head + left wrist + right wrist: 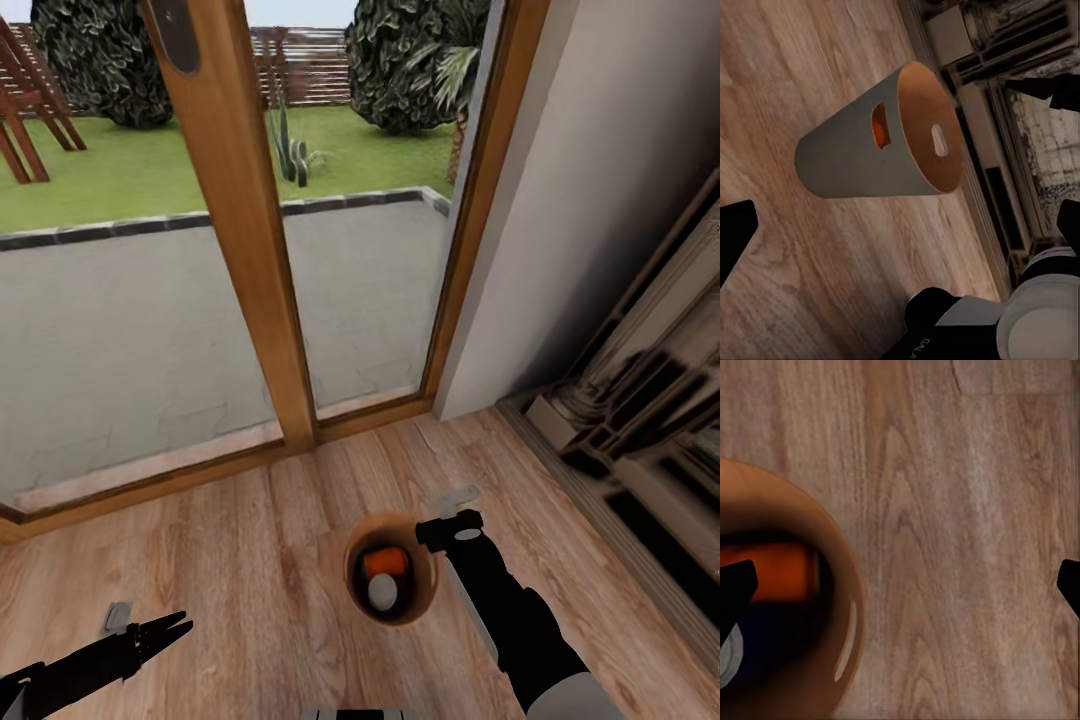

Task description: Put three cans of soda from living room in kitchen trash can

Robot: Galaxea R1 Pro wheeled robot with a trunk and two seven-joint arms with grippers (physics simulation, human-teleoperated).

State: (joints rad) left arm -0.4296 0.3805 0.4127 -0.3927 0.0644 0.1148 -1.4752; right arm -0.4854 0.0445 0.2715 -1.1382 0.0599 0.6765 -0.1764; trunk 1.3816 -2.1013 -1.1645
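On the light wood floor, beside a wood-framed glass door giving onto a paved terrace and lawn, the tash can is standing upright. An ornate fireplace surround is running along the robot's right. The right gripper is hovering just above the bin's right rim, its fingers spread wide and holding nothing. The left gripper is hanging low over the floor, well apart from the bin; its jaws are parted. Inside the bin, an orange can of soda is lying next to a second can showing its pale top.
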